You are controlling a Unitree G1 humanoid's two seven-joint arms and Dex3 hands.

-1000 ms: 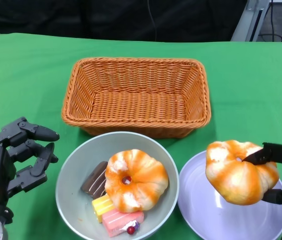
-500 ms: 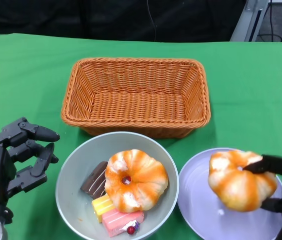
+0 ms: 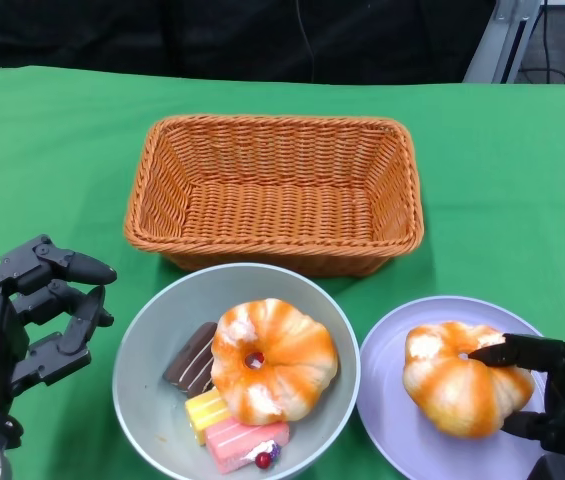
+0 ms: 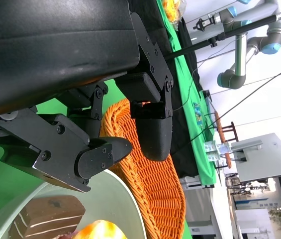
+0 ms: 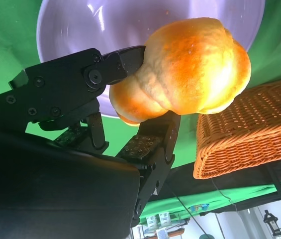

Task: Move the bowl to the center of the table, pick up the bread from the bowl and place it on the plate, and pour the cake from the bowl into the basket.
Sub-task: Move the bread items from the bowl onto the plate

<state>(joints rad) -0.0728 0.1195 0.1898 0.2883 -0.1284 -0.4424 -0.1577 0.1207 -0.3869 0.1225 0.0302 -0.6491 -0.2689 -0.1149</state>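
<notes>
A grey-green bowl (image 3: 152,330) sits at the front centre, holding an orange-white bread (image 3: 273,360), a chocolate cake slice (image 3: 190,358) and yellow and pink cake pieces (image 3: 232,432). To its right is a lilac plate (image 3: 392,420). My right hand (image 3: 552,392) grips a second bread (image 3: 462,377) low over or on the plate; in the right wrist view the bread (image 5: 190,69) sits between the fingers (image 5: 105,69) above the plate (image 5: 80,25). My left hand (image 3: 22,320) hovers left of the bowl, fingers apart, holding nothing. The orange basket (image 3: 274,193) stands behind.
Green cloth (image 3: 42,150) covers the table. The left wrist view shows the basket (image 4: 150,174) and the bowl rim (image 4: 125,199) just beyond my left fingers (image 4: 105,154). Another robot arm (image 4: 249,40) stands far off.
My right hand has lowered the bread from above the plate down onto or just over it. The left hand has stayed in place.
</notes>
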